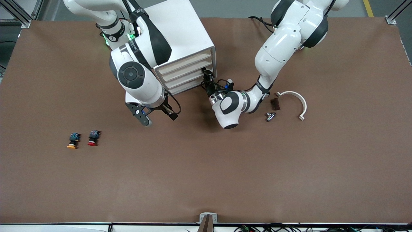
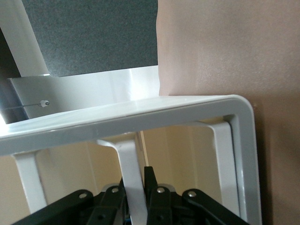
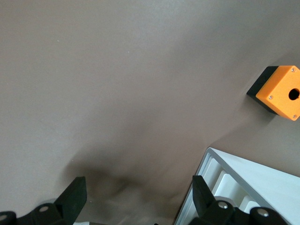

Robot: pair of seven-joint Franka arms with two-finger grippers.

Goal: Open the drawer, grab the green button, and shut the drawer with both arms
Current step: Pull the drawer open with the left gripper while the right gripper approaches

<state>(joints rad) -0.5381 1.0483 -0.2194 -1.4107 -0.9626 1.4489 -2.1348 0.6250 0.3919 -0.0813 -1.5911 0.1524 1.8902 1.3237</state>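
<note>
The white cabinet [image 1: 180, 35] stands at the back of the table, with all four cream-fronted drawers pushed in. The drawer [image 1: 190, 61] is one of the lower ones. My left gripper [image 1: 207, 74] is at the cabinet's front, at the corner toward the left arm's end. In the left wrist view it [image 2: 136, 180] is shut on a white handle strip [image 2: 127, 164] that runs up to the cabinet's side rim. My right gripper [image 1: 157, 116] hangs open and empty over bare table beside the cabinet; it also shows in the right wrist view [image 3: 138, 197]. The green button is hidden.
A yellow-capped button [image 1: 72, 141] and a red-capped button [image 1: 93, 138] lie toward the right arm's end. A white curved bracket [image 1: 294, 100], a brown block [image 1: 274, 103] and a metal fitting [image 1: 269, 116] lie toward the left arm's end. An orange box [image 3: 281, 91] shows in the right wrist view.
</note>
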